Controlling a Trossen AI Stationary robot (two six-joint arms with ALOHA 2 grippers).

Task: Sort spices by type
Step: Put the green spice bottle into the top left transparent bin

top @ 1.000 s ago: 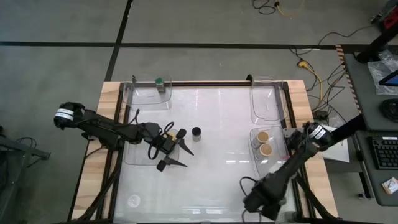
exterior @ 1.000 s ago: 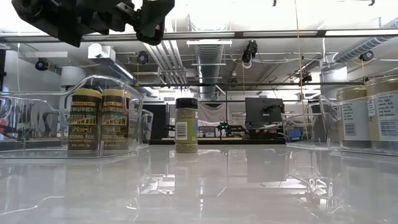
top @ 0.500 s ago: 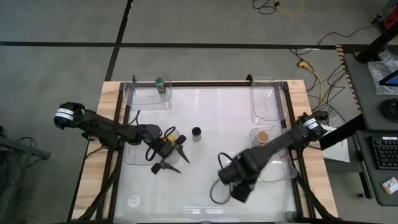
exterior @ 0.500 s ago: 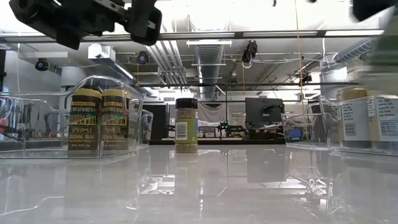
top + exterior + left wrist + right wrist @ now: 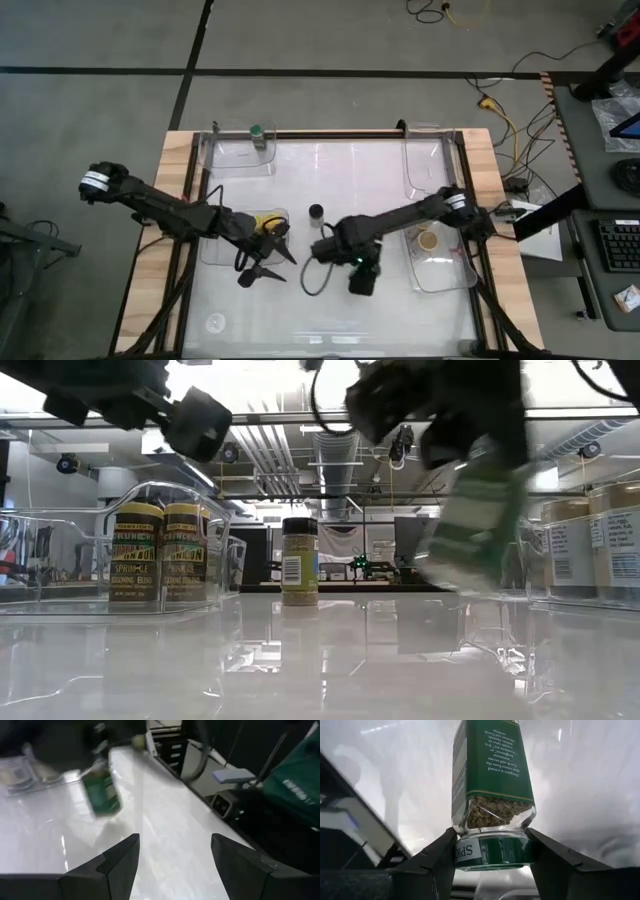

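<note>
My right gripper reaches to the table's middle and is shut on a green-labelled spice jar, which shows blurred and tilted in the low view. My left gripper hovers open beside the left tray, its fingers apart and touching nothing. A black-lidded jar stands on its base mid-table. A green-lidded jar stands in the far-left tray. Two yellow-labelled jars stand in the left tray, and two tan-lidded jars in the right tray. My right gripper pinches the jar at its green lid end between the two fingers, one on each side. The body points away from the wrist. In the low view the jar hangs tilted below the gripper, lifted clear of the table.
Clear plastic trays sit at the far left, far right, left and right of the white table. Open tabletop lies along the near edge. The right arm stretches across the table's right half.
My right gripper has swept from the near right part of the table toward the centre, close to the black-lidded jar, and now shows the green-labelled jar in its hold. My left gripper has drifted a little toward the near edge, staying open.
</note>
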